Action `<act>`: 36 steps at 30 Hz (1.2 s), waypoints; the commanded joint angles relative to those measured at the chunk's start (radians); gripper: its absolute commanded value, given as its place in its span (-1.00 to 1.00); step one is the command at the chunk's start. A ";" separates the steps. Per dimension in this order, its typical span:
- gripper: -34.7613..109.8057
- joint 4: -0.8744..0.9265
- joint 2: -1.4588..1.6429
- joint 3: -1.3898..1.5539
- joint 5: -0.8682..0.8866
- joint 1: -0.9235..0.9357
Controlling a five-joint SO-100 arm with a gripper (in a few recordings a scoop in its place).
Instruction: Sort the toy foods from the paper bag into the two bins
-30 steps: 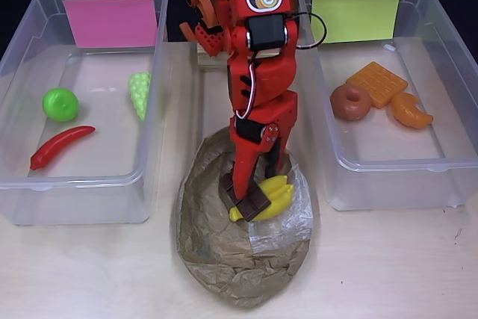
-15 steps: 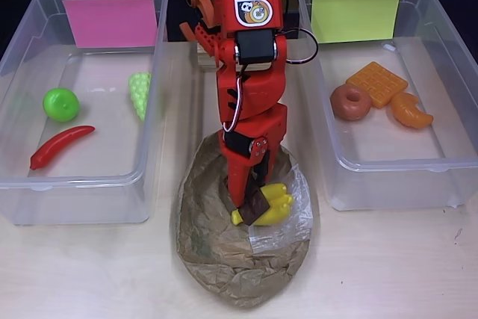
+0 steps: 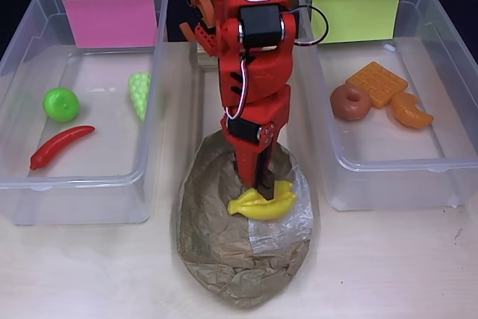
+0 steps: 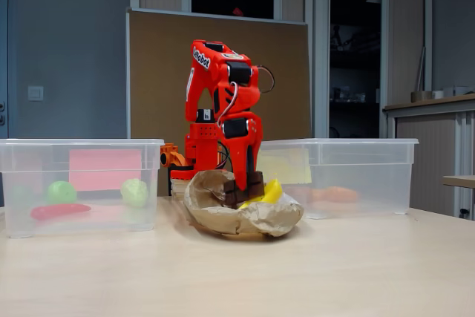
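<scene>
Chocolate square in fingers, bananas in paper bag

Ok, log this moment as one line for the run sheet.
pincer: shut on chocolate square, over paper bag | bananas: in bag | pink-label bin: chili, apple, grapes | yellow-label bin: waffle, donut, croissant

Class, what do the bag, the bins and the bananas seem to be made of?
Paper bag: brown paper, matte and crumpled, with a shiny clear film patch.
Bins: clear hard plastic; contents show through the walls.
Bananas: probably moulded plastic, smooth and evenly yellow.
</scene>
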 commanded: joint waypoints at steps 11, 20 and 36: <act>-0.41 0.333 0.327 -0.279 -0.126 -0.126; -0.40 0.465 0.359 -0.439 0.038 -0.459; -0.37 -0.360 0.342 0.219 0.233 -0.724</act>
